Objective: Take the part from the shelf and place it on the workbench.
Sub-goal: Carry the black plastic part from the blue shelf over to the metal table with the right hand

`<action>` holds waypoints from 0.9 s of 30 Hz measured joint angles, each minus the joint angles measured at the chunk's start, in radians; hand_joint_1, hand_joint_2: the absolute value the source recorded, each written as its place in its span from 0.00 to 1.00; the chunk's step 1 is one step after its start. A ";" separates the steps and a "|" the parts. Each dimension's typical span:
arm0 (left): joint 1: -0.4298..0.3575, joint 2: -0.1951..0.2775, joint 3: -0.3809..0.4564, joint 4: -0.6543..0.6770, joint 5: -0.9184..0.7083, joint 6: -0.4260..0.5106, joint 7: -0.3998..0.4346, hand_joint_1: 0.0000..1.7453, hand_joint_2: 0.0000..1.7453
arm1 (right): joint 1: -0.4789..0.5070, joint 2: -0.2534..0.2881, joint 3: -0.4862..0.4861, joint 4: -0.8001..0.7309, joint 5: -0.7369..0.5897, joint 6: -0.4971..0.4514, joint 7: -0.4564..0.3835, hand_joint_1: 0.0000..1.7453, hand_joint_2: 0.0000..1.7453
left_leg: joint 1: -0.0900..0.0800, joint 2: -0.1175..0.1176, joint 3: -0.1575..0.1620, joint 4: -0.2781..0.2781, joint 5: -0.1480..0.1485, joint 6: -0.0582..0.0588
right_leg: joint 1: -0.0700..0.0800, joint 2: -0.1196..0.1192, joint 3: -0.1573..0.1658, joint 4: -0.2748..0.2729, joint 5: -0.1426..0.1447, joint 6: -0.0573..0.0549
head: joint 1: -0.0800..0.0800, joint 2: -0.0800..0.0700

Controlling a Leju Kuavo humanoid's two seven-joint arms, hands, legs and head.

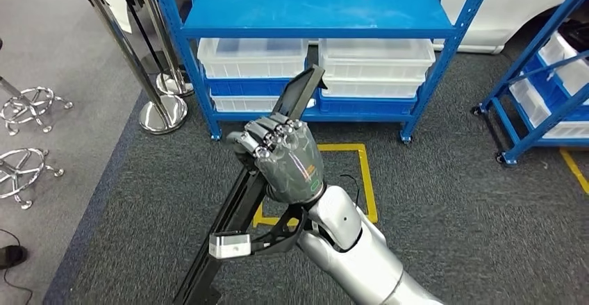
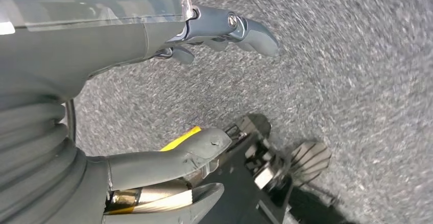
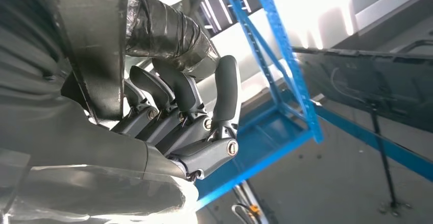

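The part (image 1: pixel 233 211) is a long black bar. My right hand (image 1: pixel 286 159) grips it near its upper end and holds it slanted in the air in front of the blue shelf (image 1: pixel 316 10). Its upper tip reaches up before the shelf's lower level. In the right wrist view the fingers (image 3: pixel 189 117) wrap around the dark part (image 3: pixel 92 45), which has a taped section (image 3: pixel 163 30). My left hand (image 2: pixel 102 45) hangs over grey carpet, thumb and fingers apart, holding nothing.
White bins (image 1: pixel 253 56) sit on the shelf's lower levels. Chrome stanchions (image 1: pixel 163 114) stand left of it, and chrome chair bases (image 1: pixel 28 103) further left. A second blue shelf (image 1: pixel 542 89) stands at the right. A yellow floor outline (image 1: pixel 364 173) marks the carpet.
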 joint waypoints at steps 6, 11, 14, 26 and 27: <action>0.003 -0.002 0.000 0.000 0.000 0.000 0.000 0.00 1.00 | 0.001 -0.003 0.000 0.000 0.000 0.000 0.001 1.00 1.00 | 0.000 0.001 -0.092 0.020 0.054 -0.002 | -0.003 0.000 0.032 0.135 -0.053 0.011 | 0.000 0.000; 0.004 -0.003 0.000 0.000 0.000 -0.001 0.000 0.00 1.00 | -0.001 -0.002 0.001 -0.002 0.002 0.000 0.001 1.00 1.00 | -0.001 0.000 -0.135 0.051 0.079 -0.029 | 0.006 0.001 0.157 -0.054 -0.066 -0.010 | 0.000 0.000; 0.006 -0.003 0.001 0.000 -0.001 -0.002 0.001 0.00 1.00 | -0.001 -0.003 0.001 -0.002 0.002 0.000 0.002 1.00 1.00 | 0.005 -0.003 -0.152 0.077 0.051 -0.048 | 0.003 -0.002 0.140 -0.061 -0.040 -0.035 | 0.000 0.000; 0.003 -0.007 0.004 -0.001 -0.002 -0.009 0.001 0.00 1.00 | -0.003 0.000 0.001 -0.003 0.002 0.007 0.003 1.00 1.00 | -0.001 -0.008 0.024 0.021 -0.052 -0.034 | 0.005 -0.002 0.029 -0.069 0.075 -0.020 | -0.001 0.000; 0.003 -0.008 0.005 -0.001 -0.002 -0.009 0.001 0.00 1.00 | -0.004 0.001 0.001 -0.003 0.002 0.007 0.003 1.00 1.00 | -0.003 -0.008 0.020 0.018 -0.043 -0.026 | 0.003 -0.003 0.030 -0.073 0.084 -0.013 | -0.001 0.000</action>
